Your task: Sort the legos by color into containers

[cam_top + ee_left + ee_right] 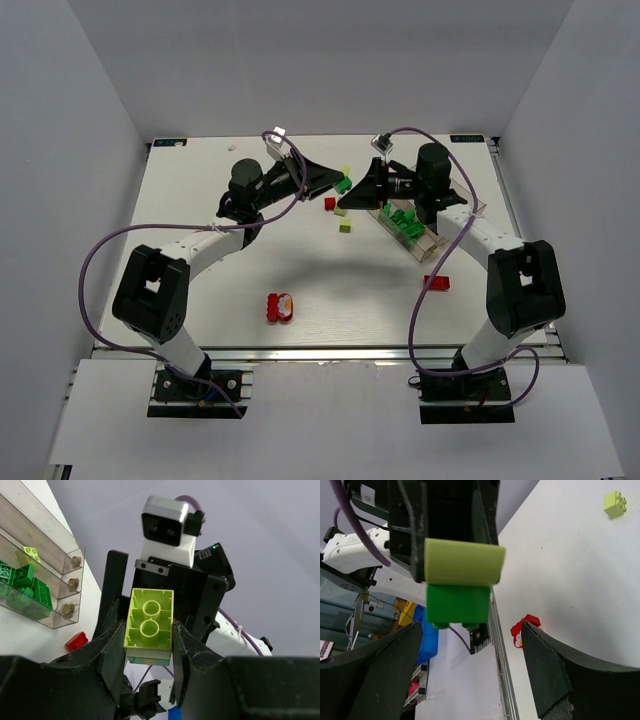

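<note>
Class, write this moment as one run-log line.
left tool: shut on lime brick | right tool: open | green brick: joined to lime brick | tray: holds greens

We look down from above and behind the arm bases, far enough back to take in the whole table (350, 300). Our left wrist view sits close behind the left gripper (148, 630), tilted up at the right arm's wrist camera (167, 522). Our right wrist view faces back, equally near, past the right gripper (471, 629). Both wrist views share the yellow-green brick (149, 615).
</note>
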